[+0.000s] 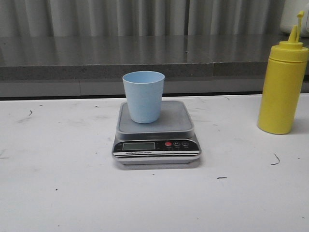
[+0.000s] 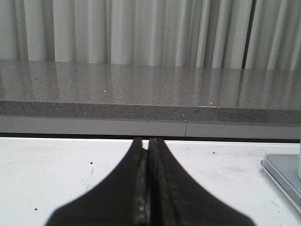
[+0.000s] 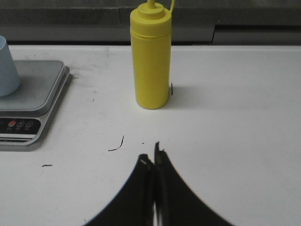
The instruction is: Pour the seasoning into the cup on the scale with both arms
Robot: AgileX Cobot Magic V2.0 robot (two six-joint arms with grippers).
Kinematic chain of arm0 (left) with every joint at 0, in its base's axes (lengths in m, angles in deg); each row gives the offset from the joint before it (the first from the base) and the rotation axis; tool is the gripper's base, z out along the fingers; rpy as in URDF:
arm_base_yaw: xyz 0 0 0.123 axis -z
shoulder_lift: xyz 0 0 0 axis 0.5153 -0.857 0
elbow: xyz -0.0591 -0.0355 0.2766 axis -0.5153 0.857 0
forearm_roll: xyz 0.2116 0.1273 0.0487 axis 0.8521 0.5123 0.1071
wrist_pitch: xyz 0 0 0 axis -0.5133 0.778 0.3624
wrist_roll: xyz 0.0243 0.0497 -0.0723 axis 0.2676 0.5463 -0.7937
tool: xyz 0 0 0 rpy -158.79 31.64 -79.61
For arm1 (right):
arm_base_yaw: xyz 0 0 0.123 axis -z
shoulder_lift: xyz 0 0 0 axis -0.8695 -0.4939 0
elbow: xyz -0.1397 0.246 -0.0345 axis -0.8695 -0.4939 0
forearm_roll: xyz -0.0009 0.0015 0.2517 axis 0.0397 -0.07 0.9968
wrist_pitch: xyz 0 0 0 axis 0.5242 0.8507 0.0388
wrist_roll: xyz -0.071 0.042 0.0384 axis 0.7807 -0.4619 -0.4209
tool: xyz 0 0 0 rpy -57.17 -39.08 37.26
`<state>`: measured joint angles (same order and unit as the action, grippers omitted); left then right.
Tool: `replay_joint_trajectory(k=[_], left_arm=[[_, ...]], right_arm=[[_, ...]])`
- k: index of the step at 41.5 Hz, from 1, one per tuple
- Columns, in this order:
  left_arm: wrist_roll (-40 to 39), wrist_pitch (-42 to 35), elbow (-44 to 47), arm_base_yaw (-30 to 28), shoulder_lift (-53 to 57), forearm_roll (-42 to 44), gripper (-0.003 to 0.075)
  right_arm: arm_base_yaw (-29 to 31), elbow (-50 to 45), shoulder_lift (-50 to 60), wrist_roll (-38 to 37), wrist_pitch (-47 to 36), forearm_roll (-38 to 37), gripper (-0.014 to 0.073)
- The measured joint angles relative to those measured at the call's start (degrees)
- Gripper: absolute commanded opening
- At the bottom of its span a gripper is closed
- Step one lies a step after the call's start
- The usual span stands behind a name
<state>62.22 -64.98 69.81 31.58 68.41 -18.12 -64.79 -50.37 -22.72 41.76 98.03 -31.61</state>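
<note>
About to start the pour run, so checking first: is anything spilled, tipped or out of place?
Nothing stands out. The blue cup stands upright on the scale, the yellow squeeze bottle is upright and capped, and the white table shows only small dark scuffs.

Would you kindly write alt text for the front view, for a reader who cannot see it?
A pale blue cup stands upright on the platform of a silver-grey digital scale at the centre of a white table. A tall yellow seasoning bottle stands to the right, apart from the scale; no gripper appears in this view.
</note>
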Motion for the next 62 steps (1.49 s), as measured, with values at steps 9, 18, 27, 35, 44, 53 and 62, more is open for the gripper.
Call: replay_joint_trajectory(k=[9, 18, 27, 35, 44, 53, 62], left_arm=[[0.0, 0.0, 0.0, 0.0, 0.0, 0.0, -0.0020], [0.0, 0.0, 0.0, 0.0, 0.0, 0.0, -0.0020], [0.0, 0.0, 0.0, 0.0, 0.0, 0.0, -0.0020], [0.0, 0.0, 0.0, 0.0, 0.0, 0.0, -0.0020], [0.0, 0.0, 0.0, 0.0, 0.0, 0.0, -0.0020], [0.0, 0.0, 0.0, 0.0, 0.0, 0.0, -0.0020], [0.0, 0.0, 0.0, 0.0, 0.0, 0.0, -0.0020]], right_arm=[[2.1, -11.9, 8.0, 0.0, -14.6, -0.2, -0.0069], [3.7, -16.8, 8.5, 0.0, -22.5, -0.3, -0.0069], [3.7, -16.9, 8.5, 0.0, -23.9, -0.3, -0.0069], [3.7, -16.9, 8.5, 0.0, -23.9, -0.3, -0.0069], [3.7, -16.9, 8.5, 2.8, -23.9, 3.7, -0.0069], [3.7, -16.9, 8.5, 6.7, -23.9, 6.0, -0.0069], [3.4, -16.9, 8.5, 6.7, -23.9, 6.0, -0.0069]])
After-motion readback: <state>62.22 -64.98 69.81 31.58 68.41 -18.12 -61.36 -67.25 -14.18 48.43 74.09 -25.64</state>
